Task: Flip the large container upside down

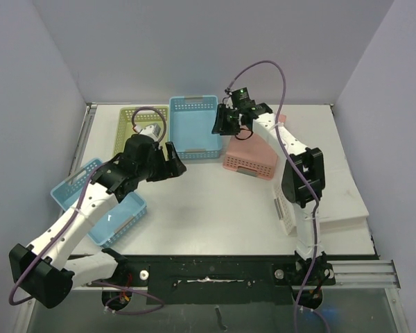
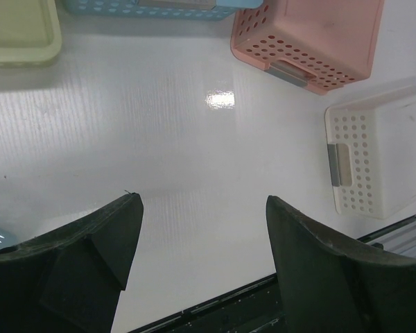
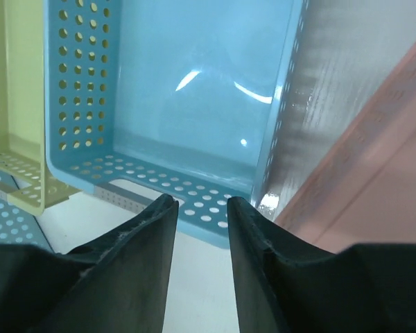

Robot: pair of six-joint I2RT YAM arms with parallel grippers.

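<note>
**Count and pose: five baskets, two arms**

Baskets on the table [image 1: 215,208]: 5, two of them blue. From the left:
1. pale blue basket [image 1: 121,218], open side up, partly under my left arm
2. green basket [image 1: 127,125], at the far edge
3. large blue basket [image 1: 193,132], touching the green one, upright, open side up, nothing inside
4. pink basket [image 1: 253,156], bottom up, just right of the blue one
5. white basket [image 1: 286,211], also bottom up, near the right edge

Arms: 2. My left arm reaches diagonally in over the pale blue basket. My left gripper [image 1: 172,161] hangs above bare table with fingers spread wide and nothing between them. My right arm stretches to the far side. My right gripper [image 1: 222,123] sits at the right rim of the large blue basket, between it and the pink one. In the wrist view, a narrow gap separates the fingers; only basket wall and table show through it.

Obscured: my left wrist covers part of the green basket. My right forearm hides part of the white one. I cannot tell whether the right fingers touch the blue rim.
</note>
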